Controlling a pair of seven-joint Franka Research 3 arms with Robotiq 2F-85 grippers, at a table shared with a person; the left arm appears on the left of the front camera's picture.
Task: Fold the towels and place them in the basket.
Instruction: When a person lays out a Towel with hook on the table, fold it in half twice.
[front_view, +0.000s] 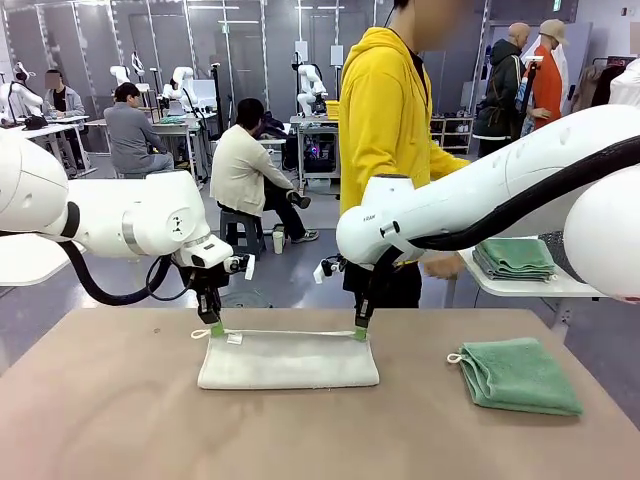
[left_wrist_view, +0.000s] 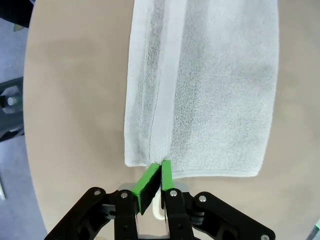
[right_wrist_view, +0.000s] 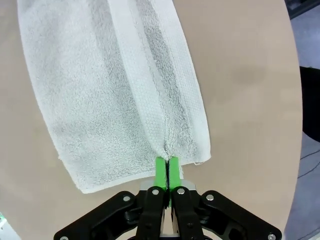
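On the table (front_view: 100, 420), a green towel (front_view: 520, 375) lies already folded at the right, well apart from the cream towel (front_view: 288, 360) spread mid-table. At that towel's far edge, the left hand (front_view: 216, 328) and right hand (front_view: 360, 333) are each clamped tight on a corner, the hem lifted slightly. The cream towel's fold appears to be in hand; next, both hands would need to open and let go of the corners. The terry looks soft and limp, with a woven band.
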